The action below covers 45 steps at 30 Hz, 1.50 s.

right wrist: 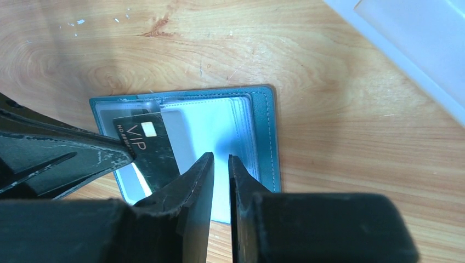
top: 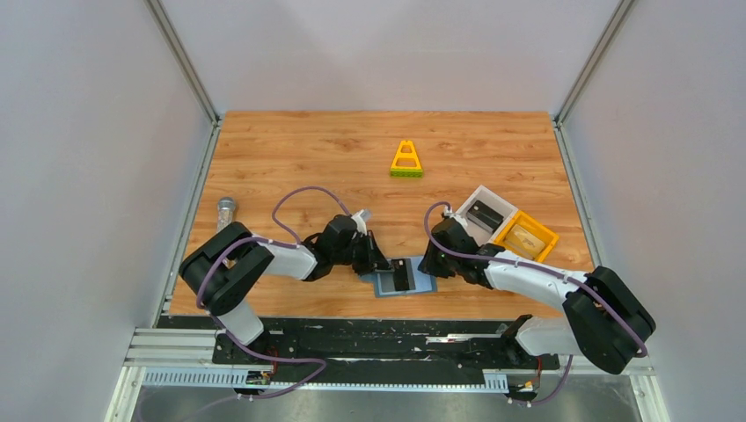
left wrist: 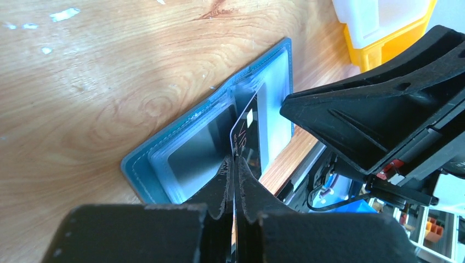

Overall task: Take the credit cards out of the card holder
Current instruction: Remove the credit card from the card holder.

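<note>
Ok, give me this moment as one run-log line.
left fingers: shut on black card | black card: tilted, end at card holder | card holder: open flat | right fingers: slightly apart over one panel

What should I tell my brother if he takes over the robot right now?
Left gripper: shut on the black VIP card, pinching its edge.
Right gripper: jaws slightly apart, empty, tips over the blue card holder, which lies open on the table.
Done: card tilted up, partway out, one end at the holder.
Left: pull it free, then check other pockets.
</note>
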Each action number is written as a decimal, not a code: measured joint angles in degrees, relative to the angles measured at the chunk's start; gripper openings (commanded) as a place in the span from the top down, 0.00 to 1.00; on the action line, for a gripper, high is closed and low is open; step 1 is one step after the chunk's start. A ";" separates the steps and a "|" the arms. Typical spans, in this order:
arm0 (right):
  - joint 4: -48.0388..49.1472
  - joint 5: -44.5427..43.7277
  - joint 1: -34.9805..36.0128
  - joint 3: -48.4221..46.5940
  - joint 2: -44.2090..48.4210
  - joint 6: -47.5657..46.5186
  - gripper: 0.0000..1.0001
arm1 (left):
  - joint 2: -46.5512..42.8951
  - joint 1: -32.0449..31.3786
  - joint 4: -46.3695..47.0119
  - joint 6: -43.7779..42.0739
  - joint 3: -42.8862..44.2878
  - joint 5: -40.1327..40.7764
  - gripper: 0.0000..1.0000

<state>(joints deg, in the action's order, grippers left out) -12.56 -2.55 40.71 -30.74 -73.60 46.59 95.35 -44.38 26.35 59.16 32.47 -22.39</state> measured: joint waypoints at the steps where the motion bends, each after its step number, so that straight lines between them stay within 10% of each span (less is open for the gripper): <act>1: -0.04 0.07 -0.09 0.00 0.00 -0.02 0.82 | -0.55 0.26 -0.17 -0.04 -0.35 0.00 1.00; 19: -4.72 3.21 -0.42 -2.12 6.80 -1.07 0.70 | -5.64 0.66 -4.35 -1.49 -0.70 0.63 1.00; 30: -0.44 9.18 -0.39 -2.19 7.58 -3.74 0.42 | -10.10 0.66 -7.69 -3.10 -1.27 2.64 1.00; 45: 6.91 11.65 2.73 -0.33 2.51 -3.30 0.40 | -13.70 0.66 -8.17 -2.80 -2.75 3.23 1.00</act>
<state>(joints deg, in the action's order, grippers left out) -5.65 9.10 43.44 -31.07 -71.09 43.29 81.65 -43.72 18.17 56.36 29.71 -19.16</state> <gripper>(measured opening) 0.617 0.006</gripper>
